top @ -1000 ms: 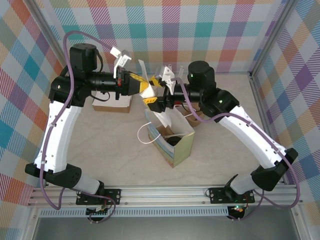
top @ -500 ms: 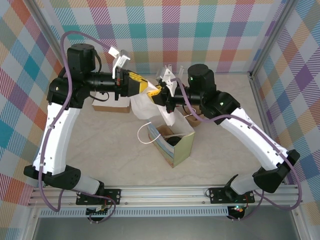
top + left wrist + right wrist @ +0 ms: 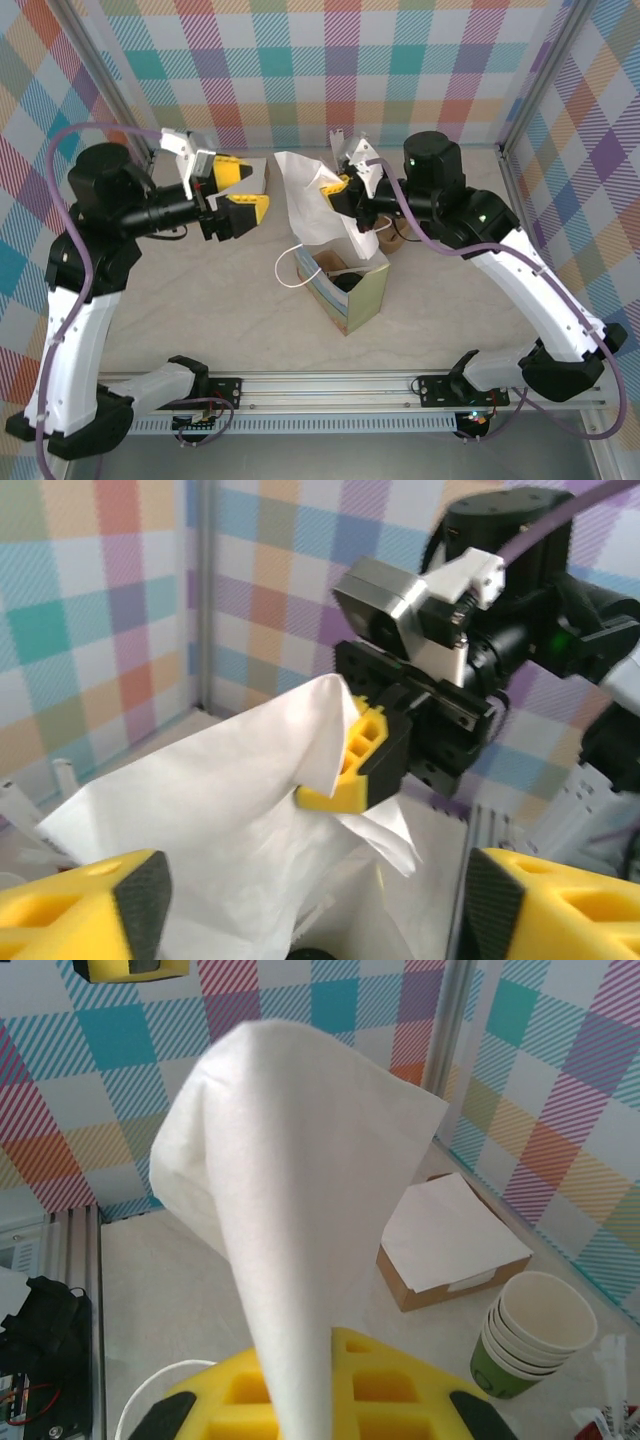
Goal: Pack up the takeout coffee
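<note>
The right gripper (image 3: 343,188) is pinching a white paper sheet (image 3: 315,205) by its upper edge, jaws pressed together on it. The sheet is hanging down from the jaws and draping over the far rim of the bag (image 3: 362,292). In the left wrist view the yellow finger and the black finger opposite it are squeezing a fold of the sheet between them.

The left gripper (image 3: 232,190) is hovering above the bench (image 3: 200,290), to the left of the sheet and apart from it. Its jaws are spread wide and holding nothing, and its fingertips are pointing toward the sheet and the right gripper.

The bag is standing upright near the middle of the bench with its mouth open, and its white handle (image 3: 285,270) is looping out over the left side. A dark round shape is showing inside the mouth, which looks like the black lid of the coffee cup (image 3: 350,281) sitting in the bag. The rest of the cup is hidden by the bag's walls.

A cardboard box (image 3: 256,172) is lying near the far edge of the bench, partly behind the left gripper. In the right wrist view it is holding flat white paper, and a stack of cups (image 3: 528,1335) without lids is standing just beside it.
</note>
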`<action>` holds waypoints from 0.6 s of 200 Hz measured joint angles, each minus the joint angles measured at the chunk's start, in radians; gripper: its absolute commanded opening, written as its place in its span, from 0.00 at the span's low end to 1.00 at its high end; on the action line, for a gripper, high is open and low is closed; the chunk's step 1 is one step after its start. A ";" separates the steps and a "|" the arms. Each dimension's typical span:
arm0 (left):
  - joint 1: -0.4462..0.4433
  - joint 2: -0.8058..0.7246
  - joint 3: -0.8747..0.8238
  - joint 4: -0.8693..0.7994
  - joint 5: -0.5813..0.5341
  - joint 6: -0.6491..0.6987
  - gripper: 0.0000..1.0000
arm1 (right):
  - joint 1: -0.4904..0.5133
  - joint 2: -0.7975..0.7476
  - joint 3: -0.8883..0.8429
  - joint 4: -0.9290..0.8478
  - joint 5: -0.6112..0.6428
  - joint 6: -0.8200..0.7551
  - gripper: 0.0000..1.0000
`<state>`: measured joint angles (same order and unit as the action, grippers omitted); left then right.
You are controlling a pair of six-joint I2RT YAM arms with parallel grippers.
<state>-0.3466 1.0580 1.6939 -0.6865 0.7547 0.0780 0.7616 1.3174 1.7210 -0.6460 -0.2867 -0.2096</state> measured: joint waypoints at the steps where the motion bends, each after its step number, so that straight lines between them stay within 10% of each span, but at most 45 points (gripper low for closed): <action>1: 0.000 -0.003 -0.004 0.003 -0.003 -0.003 0.85 | 0.000 0.000 0.001 -0.002 0.001 0.000 0.00; 120: 0.000 -0.251 -0.505 0.089 -0.489 -0.196 0.94 | 0.000 -0.040 0.041 -0.190 0.080 0.047 0.00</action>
<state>-0.3466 0.8074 1.1889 -0.5972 0.2657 -0.1177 0.7616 1.2770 1.7618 -0.8360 -0.2062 -0.1631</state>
